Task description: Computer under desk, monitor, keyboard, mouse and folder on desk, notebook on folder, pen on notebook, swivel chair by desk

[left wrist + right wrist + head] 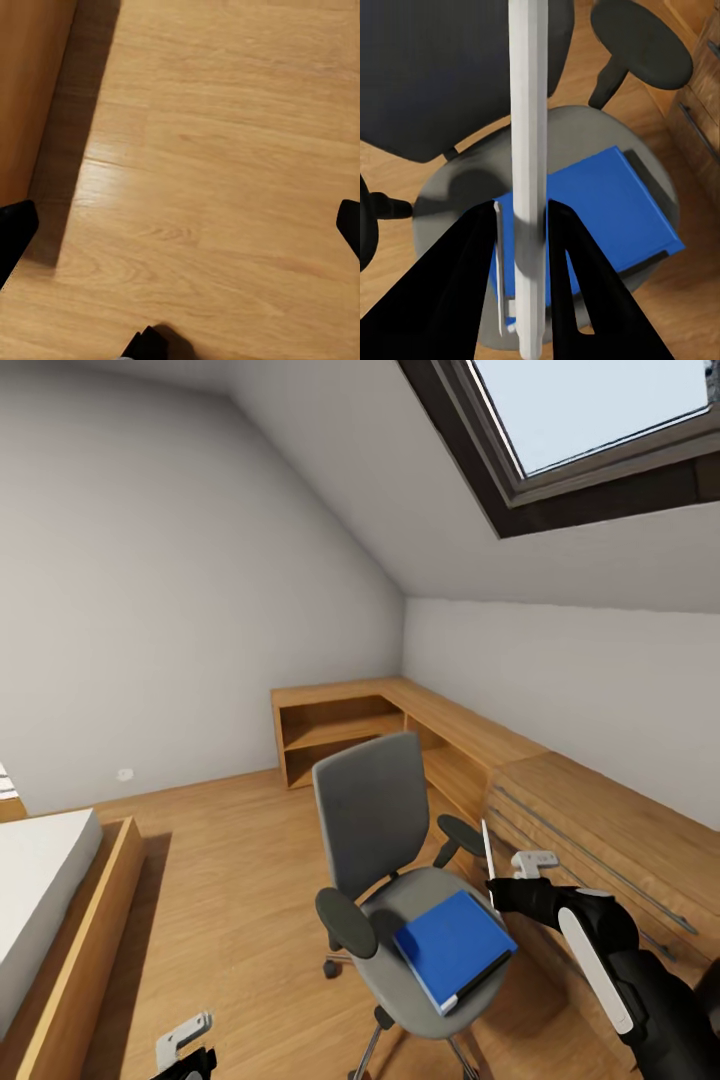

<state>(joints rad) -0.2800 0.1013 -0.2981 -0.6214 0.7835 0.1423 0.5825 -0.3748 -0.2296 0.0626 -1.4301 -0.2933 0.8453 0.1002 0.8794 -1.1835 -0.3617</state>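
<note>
Right gripper [521, 225] — jaws clenched on a thin white pen [529, 150], its long axis running straight out past the fingertips. The blue folder [455, 945] lies flat on the swivel chair [375, 830] seat, directly below and beyond these jaws; the right arm is nearer. Left gripper [180, 225] hangs over the floor [225, 112] — jaws released, empty. Beyond, the wooden worktop [600, 810] lines the wall.

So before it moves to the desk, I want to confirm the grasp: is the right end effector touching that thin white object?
Touching. In the right wrist view the white object sits clamped between the right end effector's two black fingers.
</note>
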